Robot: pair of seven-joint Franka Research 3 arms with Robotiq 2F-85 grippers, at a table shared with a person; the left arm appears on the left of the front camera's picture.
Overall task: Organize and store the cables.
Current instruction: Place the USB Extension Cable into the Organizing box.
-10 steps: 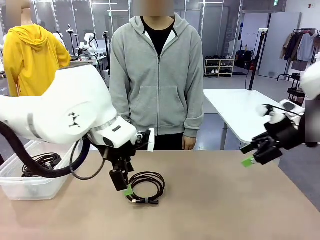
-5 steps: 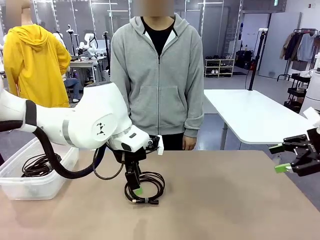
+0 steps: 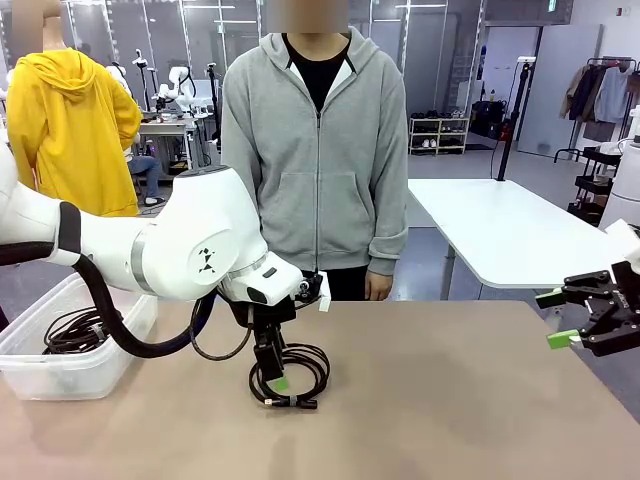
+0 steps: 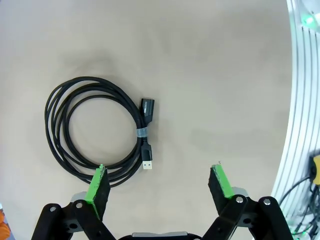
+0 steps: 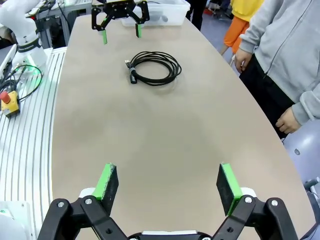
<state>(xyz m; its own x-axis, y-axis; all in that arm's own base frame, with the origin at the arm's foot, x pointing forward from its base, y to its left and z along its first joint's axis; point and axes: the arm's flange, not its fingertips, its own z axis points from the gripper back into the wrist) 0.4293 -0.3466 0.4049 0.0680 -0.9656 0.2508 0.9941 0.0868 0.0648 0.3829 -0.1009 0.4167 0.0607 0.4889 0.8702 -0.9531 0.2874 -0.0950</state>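
On the table's left half the left gripper [image 3: 275, 378] hangs with jaws wide just over 1 coiled cable [image 3: 291, 372]; I judge it should shift so both pads straddle the bundled strands near the tie, then descend and pinch. That cable is thin, black, a round tied loop with a USB plug — more coils lie in the clear bin [image 3: 120, 335]. At the far right, the right gripper [image 3: 560, 318] idles, jaws wide and empty.

Brown table [image 3: 450, 400] in my view | one coiled black cable [image 3: 292, 372] mid-left | clear bin [image 3: 60, 370] at left edge, seemingly on it.
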